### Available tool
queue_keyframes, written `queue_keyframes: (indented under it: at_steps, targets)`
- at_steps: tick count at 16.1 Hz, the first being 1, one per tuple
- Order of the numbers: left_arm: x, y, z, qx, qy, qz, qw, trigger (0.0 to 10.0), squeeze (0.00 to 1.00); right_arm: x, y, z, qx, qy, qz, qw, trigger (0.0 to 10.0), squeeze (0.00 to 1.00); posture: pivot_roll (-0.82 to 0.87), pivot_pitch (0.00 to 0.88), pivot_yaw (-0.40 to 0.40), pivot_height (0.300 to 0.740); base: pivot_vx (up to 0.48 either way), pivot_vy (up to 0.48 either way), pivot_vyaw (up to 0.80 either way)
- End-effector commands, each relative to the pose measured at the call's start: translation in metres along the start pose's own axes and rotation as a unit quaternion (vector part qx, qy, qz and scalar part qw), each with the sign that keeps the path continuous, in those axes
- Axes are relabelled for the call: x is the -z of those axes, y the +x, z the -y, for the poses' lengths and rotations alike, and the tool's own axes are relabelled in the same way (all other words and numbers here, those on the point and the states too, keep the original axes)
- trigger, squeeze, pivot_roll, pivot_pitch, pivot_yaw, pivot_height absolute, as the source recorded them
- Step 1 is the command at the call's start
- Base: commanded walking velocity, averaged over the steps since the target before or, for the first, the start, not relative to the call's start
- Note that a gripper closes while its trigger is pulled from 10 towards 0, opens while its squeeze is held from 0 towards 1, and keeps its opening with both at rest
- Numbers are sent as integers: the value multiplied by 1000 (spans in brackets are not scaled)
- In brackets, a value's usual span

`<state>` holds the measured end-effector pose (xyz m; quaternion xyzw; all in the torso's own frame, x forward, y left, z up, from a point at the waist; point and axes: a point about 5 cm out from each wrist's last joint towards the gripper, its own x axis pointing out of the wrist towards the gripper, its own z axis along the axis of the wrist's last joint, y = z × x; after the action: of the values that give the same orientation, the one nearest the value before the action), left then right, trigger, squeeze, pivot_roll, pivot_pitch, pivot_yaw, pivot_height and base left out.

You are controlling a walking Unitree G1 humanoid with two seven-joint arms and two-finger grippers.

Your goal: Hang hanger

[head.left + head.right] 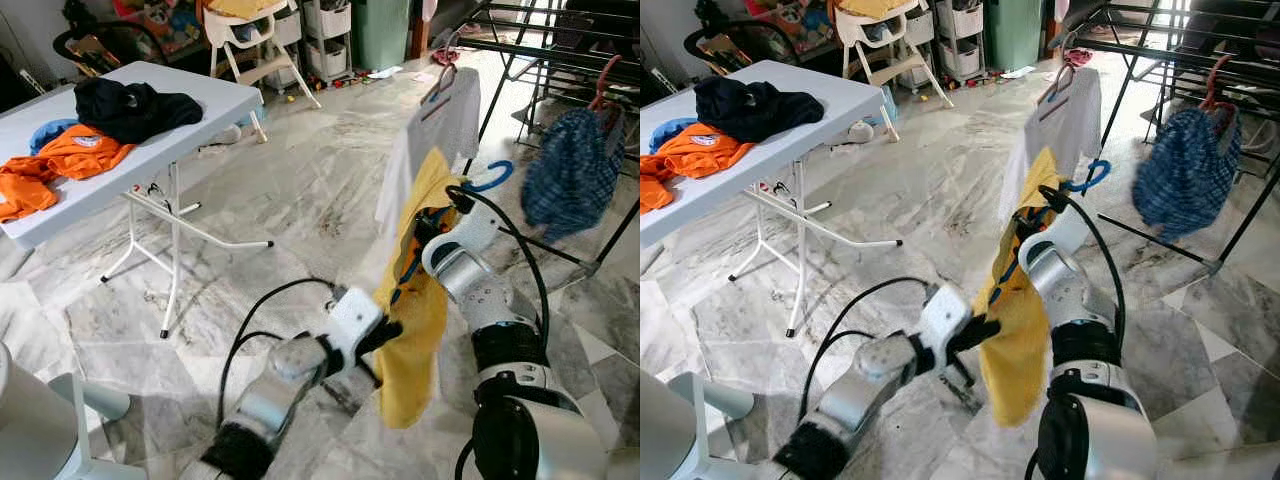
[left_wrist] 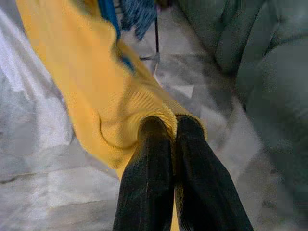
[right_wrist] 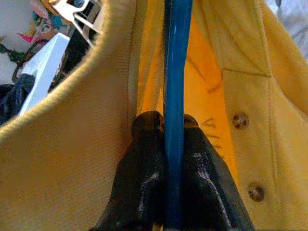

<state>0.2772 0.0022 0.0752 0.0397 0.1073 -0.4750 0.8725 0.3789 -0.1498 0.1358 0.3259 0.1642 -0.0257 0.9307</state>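
Before the drying rack (image 1: 560, 50), right gripper (image 3: 174, 132) pinches blue hanger (image 3: 175, 72); left gripper (image 2: 174, 126) pinches yellow shirt (image 1: 425, 300)

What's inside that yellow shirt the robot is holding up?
A blue hanger, clamped by the right gripper; its hook pokes out on top. The left gripper pinches the yellow shirt. A hanger arm shows in the shirt's opening.

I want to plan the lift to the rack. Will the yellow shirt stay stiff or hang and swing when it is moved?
The yellow shirt looks floppy: it drapes in folds from the blue hanger. It probably swings, though the left gripper, pinching its edge, should steady it. The right gripper clamps the hanger, which seems rigid.
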Motion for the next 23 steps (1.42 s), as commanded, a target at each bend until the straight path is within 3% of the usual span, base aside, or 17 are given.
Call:
queue_keyframes:
  at_steps: [1,3,6,7,8,10,14,20,23]
  targets:
    - [-12,2,-2,-1,-5,20,1000,10000,0,-2,1,-20,-27,-47,13,998,10000,0,-103,7,145,740,0,0,0]
    - [-24,6,4,10,-19,40,999,10000,0,5,-2,-22,-45,-153,33,987,10000,0,-105,6,147,740,0,0,0]
    - [-23,7,7,11,-27,39,999,10000,0,11,-4,-25,-64,-193,26,979,10000,0,-110,7,148,740,0,0,0]
    - [-26,8,8,14,-46,42,998,10000,671,14,-5,-22,-64,-214,22,975,10000,0,-113,9,148,740,0,0,0]
    - [-28,8,8,10,-57,48,997,10000,1000,19,-6,-20,-67,-228,17,971,10000,0,-112,11,148,740,0,0,0]
    - [-30,9,2,-6,-77,53,996,10000,1000,29,-8,-16,-74,-252,10,965,10000,0,-113,12,146,740,0,0,0]
    - [-26,9,2,-7,-71,46,996,10000,1000,29,-9,-18,-82,-273,30,958,10000,0,-113,13,148,740,0,0,0]
    - [-32,-5,-10,-21,-72,54,996,10000,1000,30,-11,-12,-92,-311,54,944,10000,0,-100,9,150,740,0,0,0]
    - [-44,-8,-15,-36,-32,73,996,10000,1000,31,-13,-16,-112,-328,73,935,10000,0,-100,6,153,740,0,0,0]
